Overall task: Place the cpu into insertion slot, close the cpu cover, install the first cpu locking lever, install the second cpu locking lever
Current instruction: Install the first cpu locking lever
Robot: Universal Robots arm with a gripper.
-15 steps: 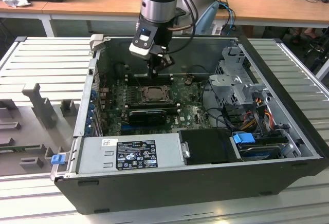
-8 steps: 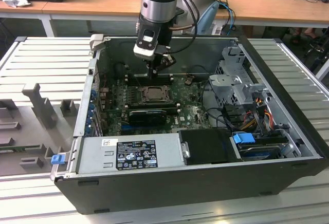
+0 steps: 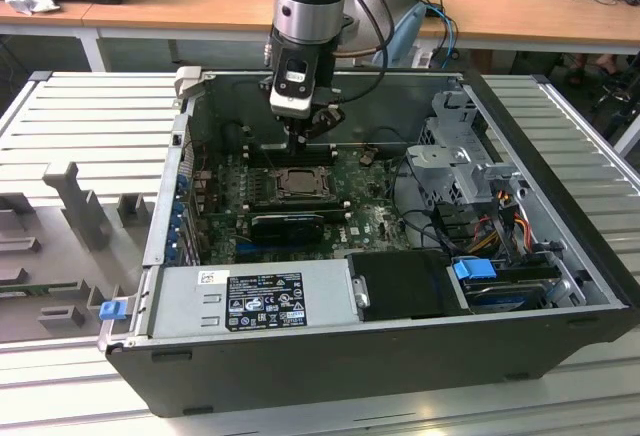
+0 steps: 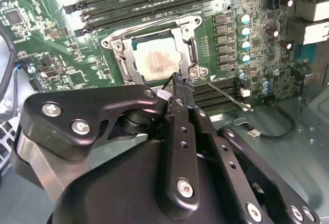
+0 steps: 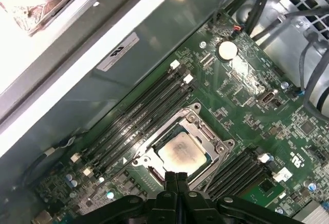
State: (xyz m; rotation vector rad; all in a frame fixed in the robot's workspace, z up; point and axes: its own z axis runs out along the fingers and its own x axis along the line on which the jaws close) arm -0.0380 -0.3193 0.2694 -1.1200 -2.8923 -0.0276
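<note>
The cpu (image 5: 182,152) (image 4: 157,59) (image 3: 297,181), a pale square chip, lies flat in the insertion slot (image 5: 222,146) on the green motherboard. The silvery cpu cover (image 5: 198,124) (image 4: 119,54) lies down around it as a frame. A thin metal locking lever (image 4: 222,93) runs out from the socket's corner over the memory slots. My gripper (image 5: 176,175) (image 4: 177,78) (image 3: 298,142) hangs just above the socket's edge by that corner. Its fingers are shut together with nothing seen between them.
Black memory slots (image 5: 136,116) flank the socket on both sides. A black graphics card (image 3: 288,224) sits in front of it, then the power supply (image 3: 250,296). A drive cage (image 3: 470,156) and cables (image 3: 500,226) fill the exterior view's right. The case walls (image 3: 320,86) enclose everything.
</note>
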